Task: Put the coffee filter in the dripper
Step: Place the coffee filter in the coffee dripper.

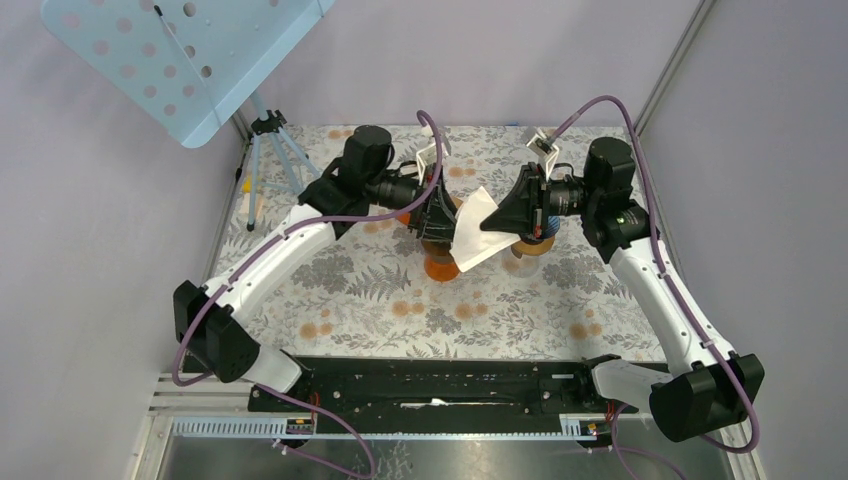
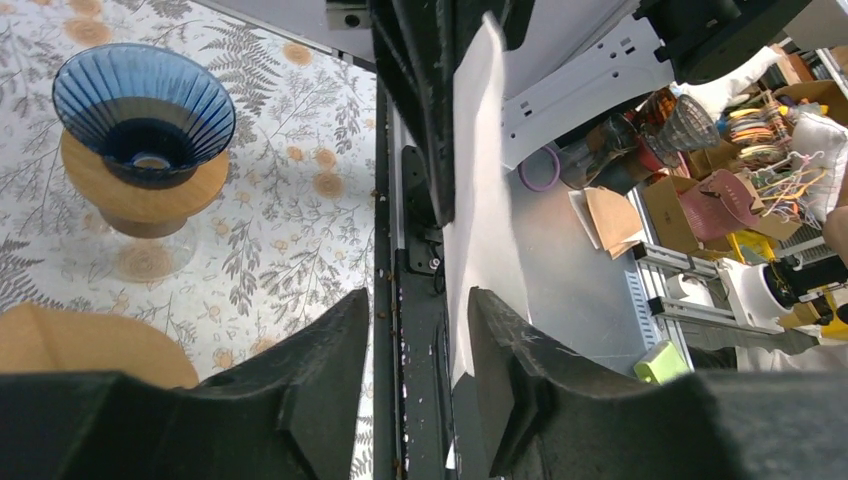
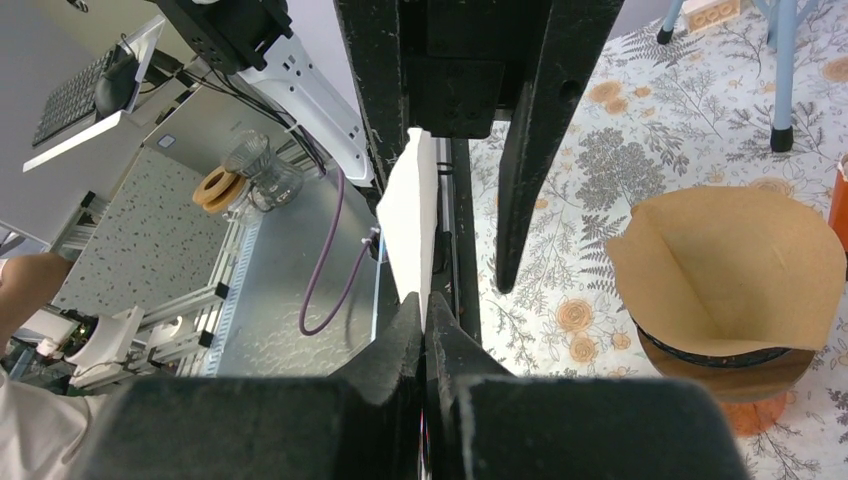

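Above mid-table, between my arms, the white coffee filter (image 1: 478, 232) hung flat and on edge, well clear of either cone; my right gripper (image 3: 425, 320) was pinched tight on one edge of it; my left gripper (image 2: 420, 295) stood partly spread, the sheet in the gap and lying against one finger (image 2: 510, 380), unclamped.

Risks, as I judged them:
- a left pinch landing off-line, or the arms drawing apart, could crease or tear the paper;
- released unopened, the filter would sit crooked;
- the blue dripper (image 2: 143, 100) stood on a tall glass stand close under my wrists, so a low sweep could tip it;
- the orange-based dripper (image 1: 441, 266) was already lined.

Counts:
- filters, two (one white, held; one brown filter (image 3: 730, 260), seated);
- drippers, two;
- grippers, two.
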Robot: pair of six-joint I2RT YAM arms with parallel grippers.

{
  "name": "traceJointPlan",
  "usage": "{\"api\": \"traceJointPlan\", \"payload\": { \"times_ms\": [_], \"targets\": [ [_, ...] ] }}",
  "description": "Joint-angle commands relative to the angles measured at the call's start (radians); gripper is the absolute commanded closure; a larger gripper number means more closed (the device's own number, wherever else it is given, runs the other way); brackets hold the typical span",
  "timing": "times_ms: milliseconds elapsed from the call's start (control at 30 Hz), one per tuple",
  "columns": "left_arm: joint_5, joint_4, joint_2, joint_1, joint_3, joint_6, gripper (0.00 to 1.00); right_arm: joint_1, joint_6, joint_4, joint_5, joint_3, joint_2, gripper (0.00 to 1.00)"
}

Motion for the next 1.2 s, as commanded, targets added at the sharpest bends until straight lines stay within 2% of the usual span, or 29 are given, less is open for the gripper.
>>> {"api": "traceJointPlan", "payload": {
  "times_ms": [0, 100, 233, 567, 700, 800, 867, 1000, 1133, 1167],
  "targets": [
    [0.075, 0.139, 0.016, -0.01, 0.002, -0.075, 0.58, 0.006, 0.058, 0.12, -0.018, -0.026, -0.021, 1.0],
    [0.083, 0.21, 0.011, -0.011, -0.032, -0.128, 0.65, 0.007, 0.058, 0.122, -0.017, -0.031, -0.023, 1.0],
    [0.076, 0.225, 0.011, -0.011, -0.045, -0.139, 0.74, 0.006, 0.058, 0.122, -0.016, -0.028, -0.023, 1.0],
    [0.055, 0.255, 0.022, -0.011, -0.057, -0.188, 0.7, 0.006, 0.057, 0.128, -0.006, -0.034, -0.019, 0.98],
    [0.06, 0.267, 0.032, -0.011, -0.057, -0.213, 0.81, 0.006, 0.05, 0.122, 0.001, -0.035, -0.018, 0.97],
    [0.062, 0.274, 0.035, -0.011, -0.058, -0.221, 0.99, 0.006, 0.03, 0.094, 0.013, -0.025, -0.016, 0.95],
    [0.063, 0.277, 0.034, -0.011, -0.059, -0.227, 1.0, 0.007, 0.002, 0.059, 0.033, -0.014, -0.017, 0.91],
    [0.023, 0.267, 0.016, -0.011, -0.06, -0.226, 1.0, 0.006, -0.135, -0.146, 0.165, 0.058, -0.008, 0.76],
    [-0.147, 0.178, -0.021, -0.009, -0.056, -0.163, 1.0, 0.006, -0.256, -0.288, 0.365, 0.148, 0.001, 0.57],
    [-0.188, 0.155, -0.026, -0.009, -0.047, -0.147, 1.0, 0.007, -0.268, -0.302, 0.418, 0.167, 0.005, 0.48]
  ]
}}
